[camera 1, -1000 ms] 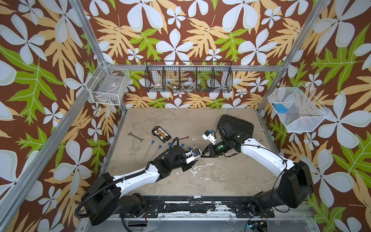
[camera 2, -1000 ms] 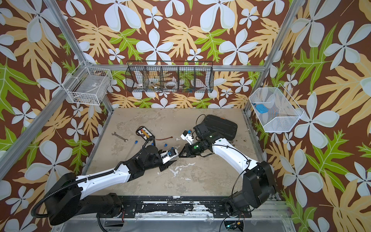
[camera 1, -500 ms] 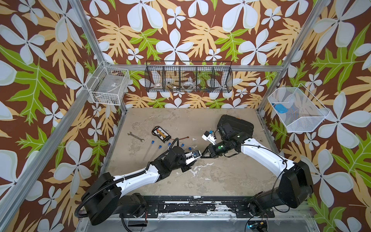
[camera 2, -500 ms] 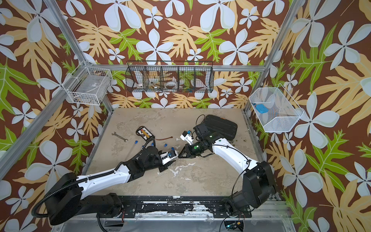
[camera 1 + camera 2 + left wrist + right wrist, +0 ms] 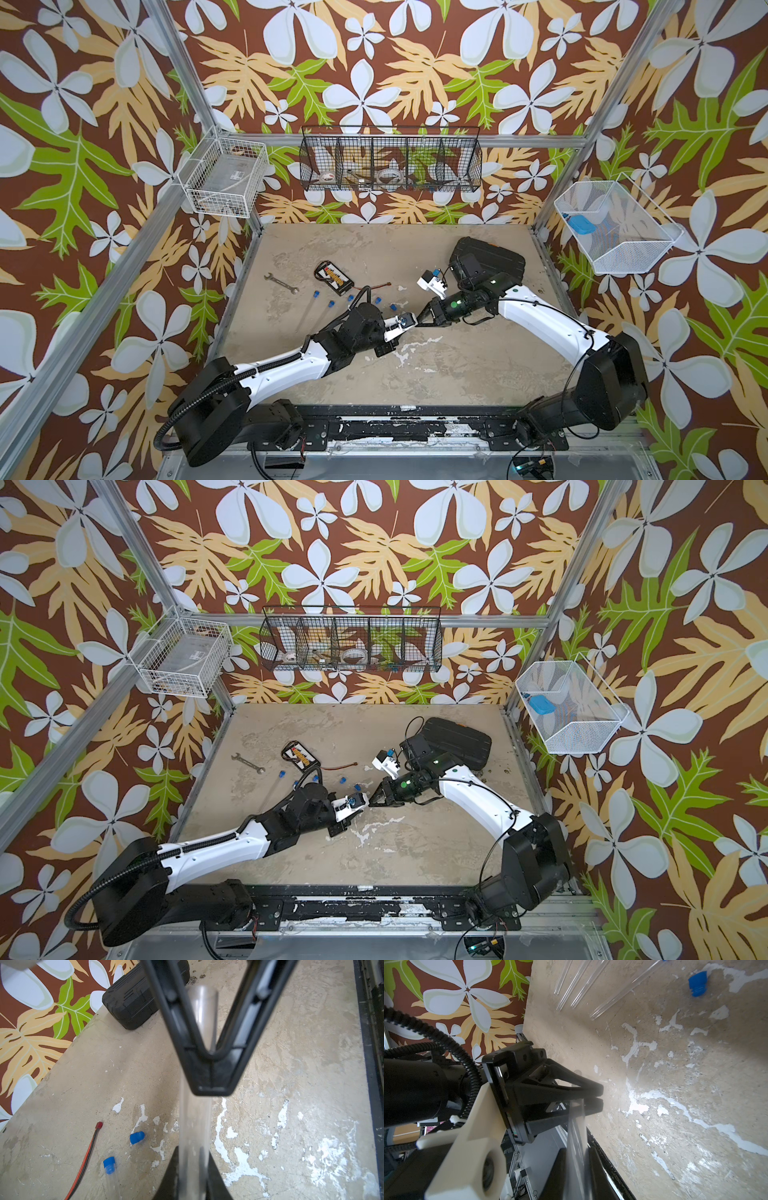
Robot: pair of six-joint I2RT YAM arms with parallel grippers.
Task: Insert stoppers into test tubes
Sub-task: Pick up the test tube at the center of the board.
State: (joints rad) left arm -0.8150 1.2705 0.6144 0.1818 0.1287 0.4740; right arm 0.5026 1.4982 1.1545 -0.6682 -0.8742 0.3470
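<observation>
flowery walls stand round a scratched tan worktop (image 5: 457, 374). near its middle the two hands meet on one clear test tube (image 5: 194, 1126), held up off the worktop. the left hand (image 5: 600, 1095) is squeezed tight on the tube. the right hand (image 5: 212, 1086) is pinched closed on it too, a bit further along. i think they both hold it so it can pass from one hand to the other without dropping, or keep steady for plugging. no stopper shows on this tube. a loose blue stopper (image 5: 137, 1137) lies on the worktop just beside the hands. another tube (image 5: 113, 1184) lying there already has a blue stopper in its end. more tubes (image 5: 579, 987) lie flat nearby. over by the wrench (image 5: 281, 283), the battery pack (image 5: 334, 278) has an orange label, but its writing is too small to read.
</observation>
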